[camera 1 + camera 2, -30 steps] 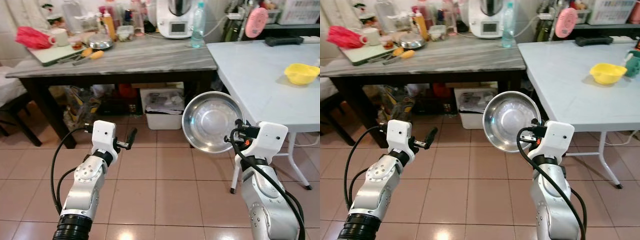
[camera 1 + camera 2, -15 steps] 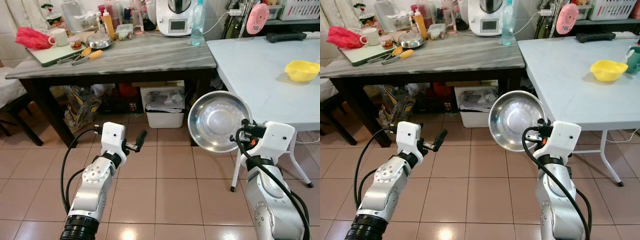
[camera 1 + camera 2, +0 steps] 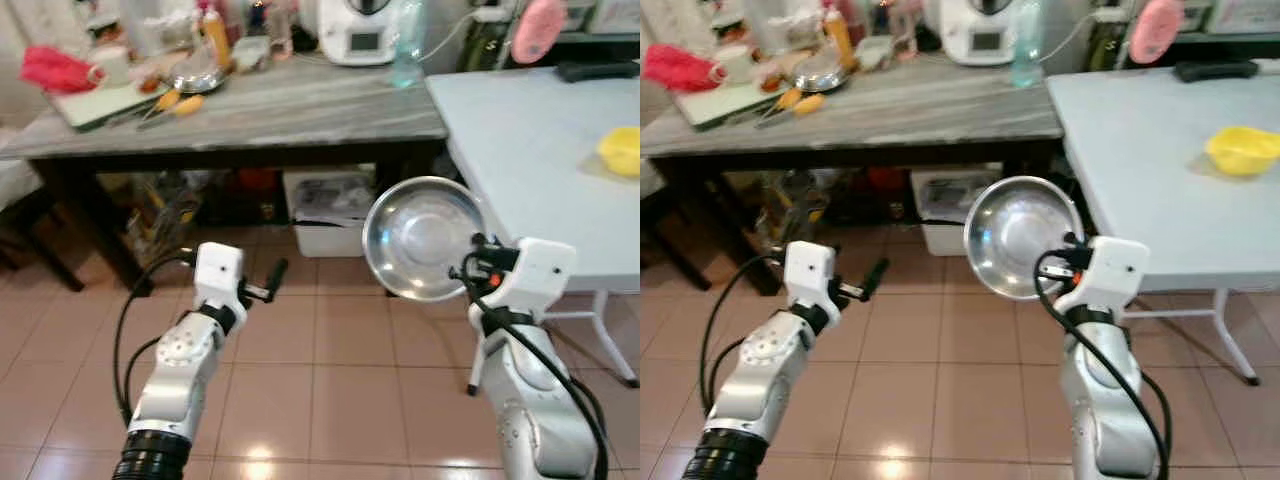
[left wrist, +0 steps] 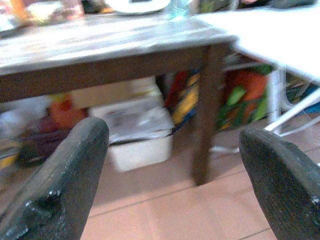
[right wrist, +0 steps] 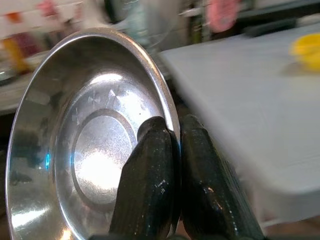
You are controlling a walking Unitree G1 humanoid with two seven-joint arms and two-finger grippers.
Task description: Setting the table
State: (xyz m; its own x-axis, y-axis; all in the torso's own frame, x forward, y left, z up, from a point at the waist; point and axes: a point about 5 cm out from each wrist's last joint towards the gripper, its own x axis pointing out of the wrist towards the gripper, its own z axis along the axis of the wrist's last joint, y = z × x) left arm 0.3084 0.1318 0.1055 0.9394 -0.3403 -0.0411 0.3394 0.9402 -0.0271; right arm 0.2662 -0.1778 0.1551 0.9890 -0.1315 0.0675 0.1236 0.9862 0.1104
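My right gripper (image 3: 472,266) is shut on the rim of a shiny steel bowl (image 3: 420,238), held upright on its edge over the tiled floor, just left of the white table (image 3: 520,150). In the right wrist view the two black fingers (image 5: 155,175) pinch the steel bowl's (image 5: 90,145) rim. A yellow bowl (image 3: 620,152) sits on the white table at the far right. My left gripper (image 3: 272,281) is open and empty, held high over the floor in front of the dark table (image 3: 250,110); its fingers (image 4: 60,185) stand wide apart in the left wrist view.
The dark marble-topped table carries bottles, a white appliance (image 3: 360,22), a steel dish (image 3: 195,80) and a red bag (image 3: 50,68). A white bin (image 3: 325,215) and bags lie beneath it. The white table's metal legs (image 3: 600,330) stand at the right.
The camera has shifted and blurred, but the whole scene sits nearly in place. The right gripper still holds the bowl in the same pose; the left arm is little changed.
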